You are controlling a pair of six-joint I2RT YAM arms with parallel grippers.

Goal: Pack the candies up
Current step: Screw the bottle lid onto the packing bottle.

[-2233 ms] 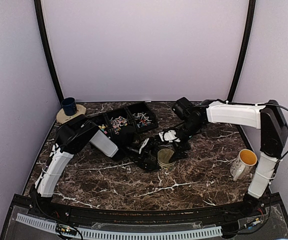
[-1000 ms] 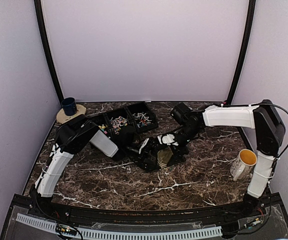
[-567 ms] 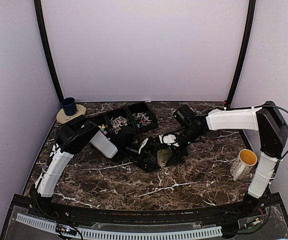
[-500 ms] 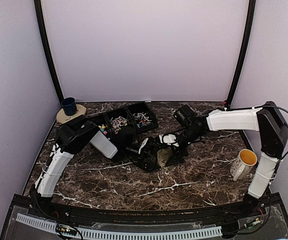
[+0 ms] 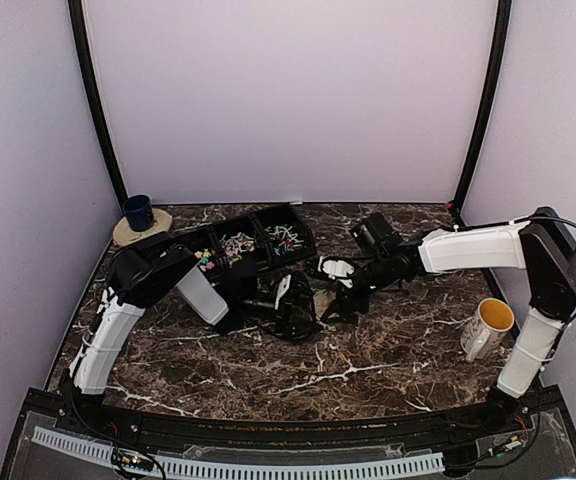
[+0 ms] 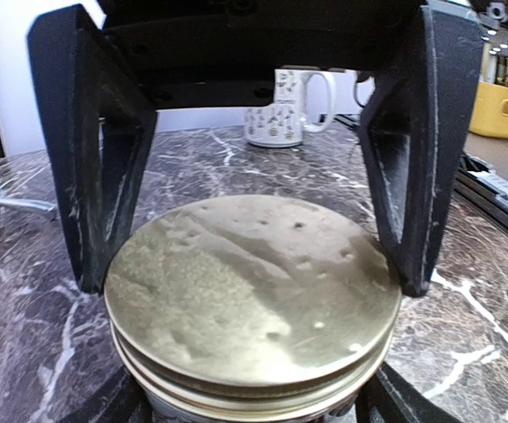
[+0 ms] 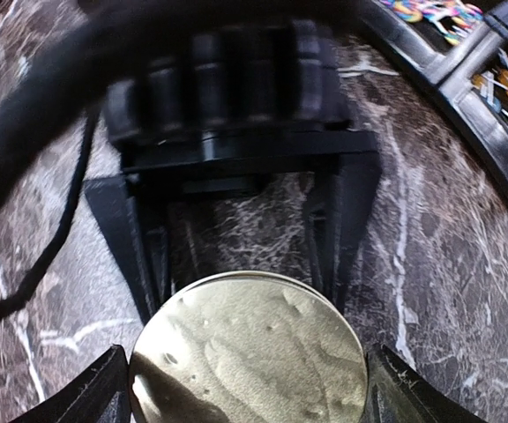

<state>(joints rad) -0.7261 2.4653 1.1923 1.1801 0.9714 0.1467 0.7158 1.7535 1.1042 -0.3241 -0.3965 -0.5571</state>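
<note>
Two tools straddle the gold-lidded tin [image 6: 247,339]: left tool [image 6: 254,280] clamps it, right tool [image 7: 251,381] perhaps loose, grip unclear. Pull unevenly and you topple it; candies [image 5: 236,243] sit apart in the black tray [image 5: 268,212].

Overhead camera looks down across the whole worktop [image 5: 368,360]; both wrist cameras stare close at the same round lid [image 6: 252,291]

The marble table [image 5: 388,350] is dark brown with white veins, the tray [image 7: 466,66] black, its candies [image 5: 236,242] blue, pink, yellow, green and pale, the dimpled round lid [image 6: 254,291] dull gold, the cup [image 5: 137,211] navy on a tan coaster [image 5: 160,222], the dark-printed mug [image 5: 483,328] white with yellow inside.
</note>
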